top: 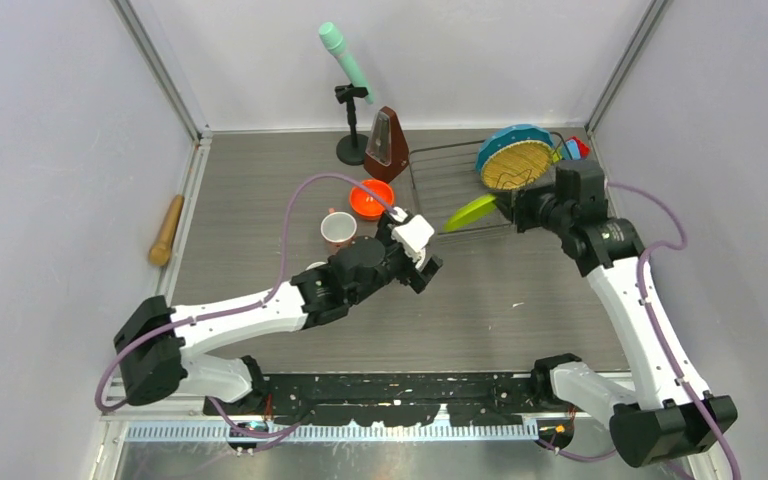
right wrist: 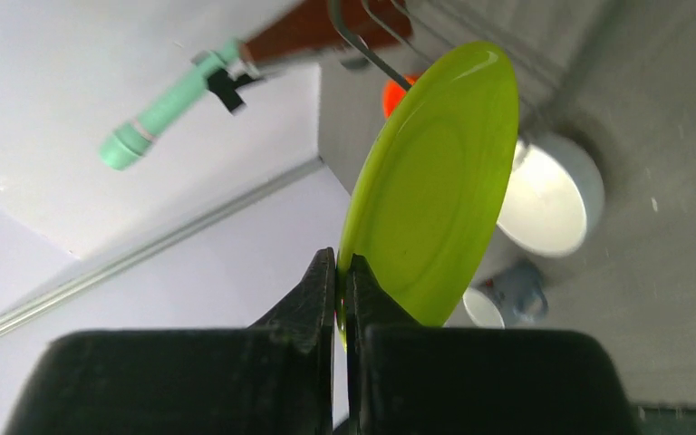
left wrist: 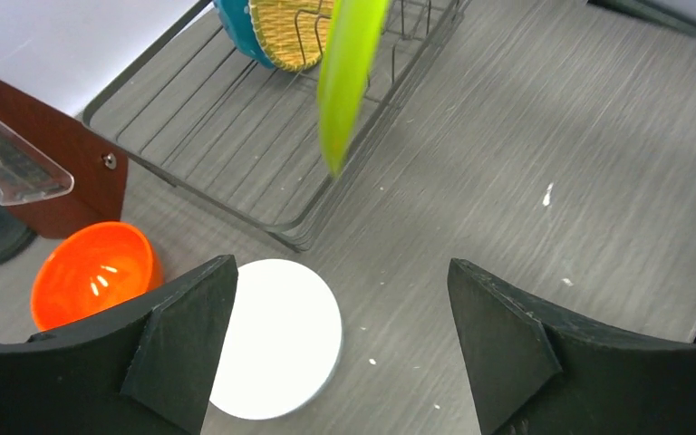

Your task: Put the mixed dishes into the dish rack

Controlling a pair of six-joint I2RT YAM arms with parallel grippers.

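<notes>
The lime-green plate hangs on edge in the air over the near rail of the dish rack, pinched by its rim in the right gripper, whose fingers are clenched tight on it. From the right wrist view the plate's face slopes away from the fingers and only a sliver of rim lies between them, so the grip looks thin. I cannot tell whether its lower edge touches the rail.

The step in hand looks like slotting this plate into the rack. To do it well, I would bring it more upright, line its edge up with a gap between the prongs on the near side of the teal plate, which stands at the rack's far right end, and lower it slowly until the wires bear it before letting go.

The left gripper hovers with fingers spread wide and holding nothing, above the white bowl on the worktop. The orange bowl sits just beside it, outside the rack.
</notes>
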